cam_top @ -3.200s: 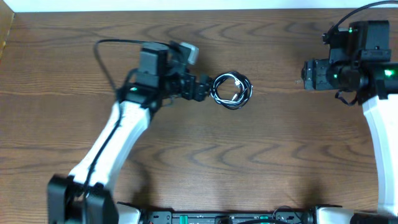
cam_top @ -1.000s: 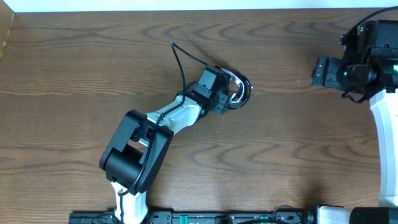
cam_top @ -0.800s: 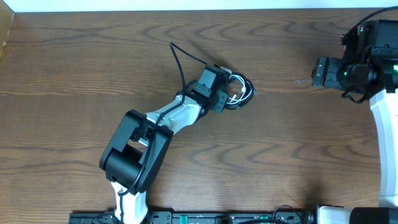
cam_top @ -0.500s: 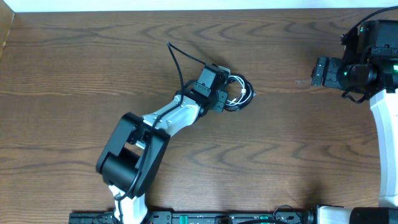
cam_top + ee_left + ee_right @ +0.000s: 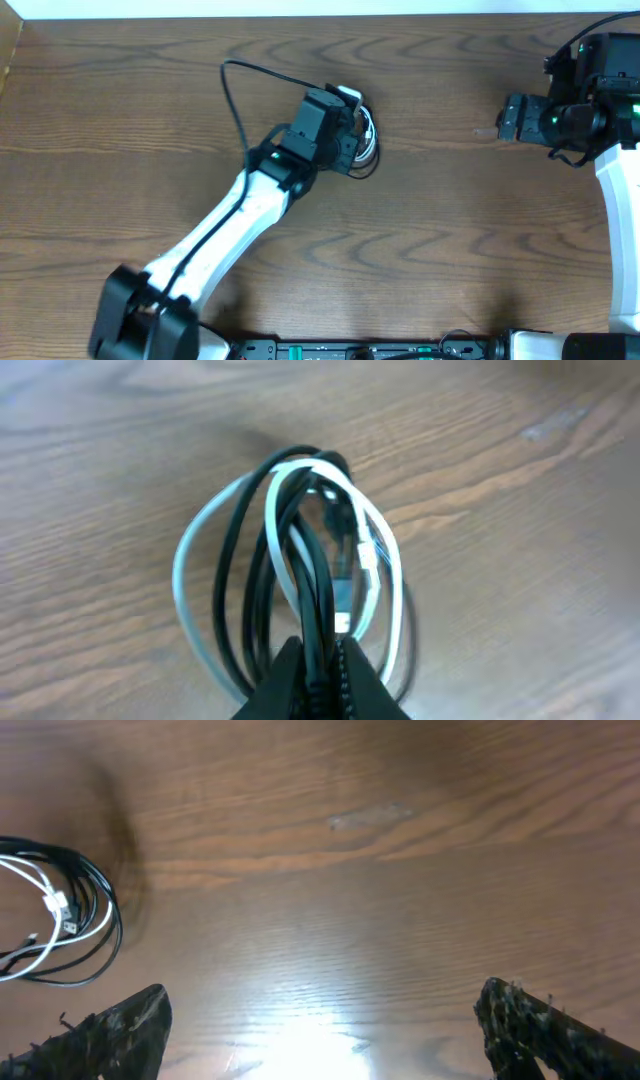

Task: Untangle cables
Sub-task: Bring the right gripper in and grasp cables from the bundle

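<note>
The cables [image 5: 369, 135] are a small coil of black cords and a white cord, at the middle of the wooden table's far half. My left gripper [image 5: 352, 138] is shut on one side of the coil. In the left wrist view its jaws [image 5: 320, 660] pinch a bunch of black strands, and the loops [image 5: 305, 560] fan out beyond the tips over the wood. My right gripper [image 5: 505, 118] hangs open far to the right with nothing between its fingers [image 5: 110, 1030]. The coil [image 5: 60, 910] shows at the left edge of the right wrist view.
The left arm's own thick black wire [image 5: 235, 80] arcs over the table behind its wrist. The table's far edge [image 5: 320, 15] runs along the top. The right arm's white link [image 5: 620, 230] stands at the right side.
The left gripper has closed on the coil and shifted left and slightly back with it. The coil now looks narrower from above. The left arm's elbow swung down-left. The right arm hardly moved.
</note>
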